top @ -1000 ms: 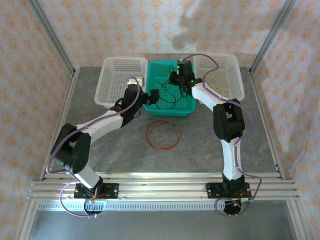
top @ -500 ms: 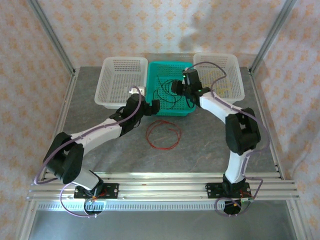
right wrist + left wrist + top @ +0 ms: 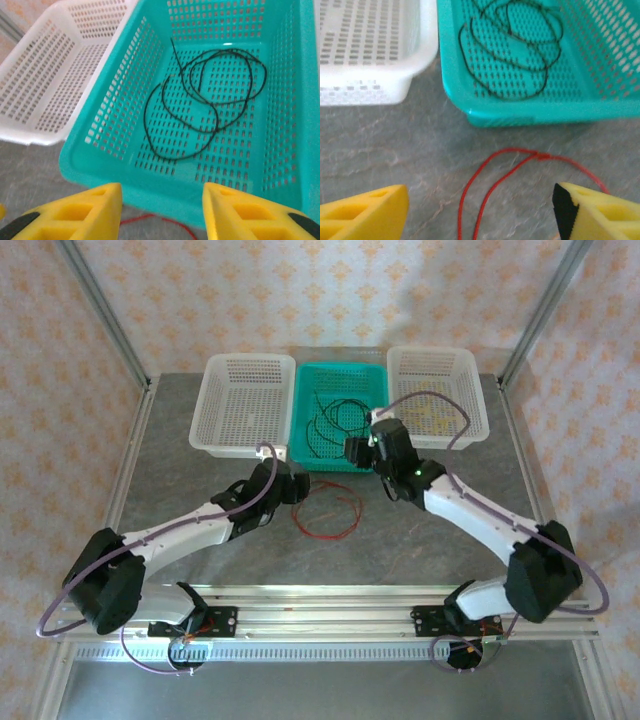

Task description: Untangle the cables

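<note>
Setting: a grey stone-patterned bench [image 3: 200, 530] carries three perforated baskets in a row along its far side: a left white basket [image 3: 240, 400], a teal basket [image 3: 297, 430] in the middle and a right white basket [image 3: 430, 357]
Black cable: a thin black cable [image 3: 215, 117] lies in loose overlapping loops on the floor of the teal basket
Red cable: a thin red cable [image 3: 512, 149] lies alone on the bench just in front of the teal basket, in open loops, touching no other cable
Yellow cable: faint yellow strands [image 3: 437, 420] seem to lie in the right white basket, too small to describe
Left gripper: the left gripper [image 3: 480, 200] hangs low over the red cable with its yellow fingers spread wide and nothing held, and two red strands run between them
Right gripper: the right gripper [image 3: 161, 200] hovers at the near rim of the teal basket, partly open and empty
Likely step: picking up the red cable, probably for the empty left white basket
Doing it well: come straight down until the fingertips almost meet the bench, then close where the two red strands run close together, so the thin wire cannot slip past
Caution: lift high enough for the trailing loops to clear the basket wall
</note>
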You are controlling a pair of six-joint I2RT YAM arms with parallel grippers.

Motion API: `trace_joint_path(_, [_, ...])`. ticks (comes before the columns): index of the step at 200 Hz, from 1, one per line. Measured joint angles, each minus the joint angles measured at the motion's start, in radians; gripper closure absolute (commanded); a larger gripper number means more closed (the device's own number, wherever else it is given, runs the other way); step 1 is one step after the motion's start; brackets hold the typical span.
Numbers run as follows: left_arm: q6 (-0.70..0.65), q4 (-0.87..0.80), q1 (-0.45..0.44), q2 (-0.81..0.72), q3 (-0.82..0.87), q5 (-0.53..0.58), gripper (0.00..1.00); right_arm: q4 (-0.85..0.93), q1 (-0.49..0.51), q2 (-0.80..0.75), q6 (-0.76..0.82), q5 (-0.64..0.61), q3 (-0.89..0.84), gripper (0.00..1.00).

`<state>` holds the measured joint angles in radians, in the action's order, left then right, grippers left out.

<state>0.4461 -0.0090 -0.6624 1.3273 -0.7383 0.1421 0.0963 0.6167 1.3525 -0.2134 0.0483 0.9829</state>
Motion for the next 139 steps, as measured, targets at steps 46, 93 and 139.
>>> trace_joint_path(46, [0.099,-0.050,-0.021,0.006,0.064,-0.003,0.38,0.033,0.133,-0.122,-0.068,-0.056,-0.124,0.55])
trace_joint_path(93, [0.176,-0.088,-0.021,0.077,0.063,-0.014,0.49,0.036,0.241,-0.131,-0.155,-0.079,-0.166,0.55])
trace_joint_path(139, [0.213,-0.131,-0.021,0.142,0.029,-0.058,0.55,0.024,0.245,-0.133,-0.195,-0.096,-0.196,0.55])
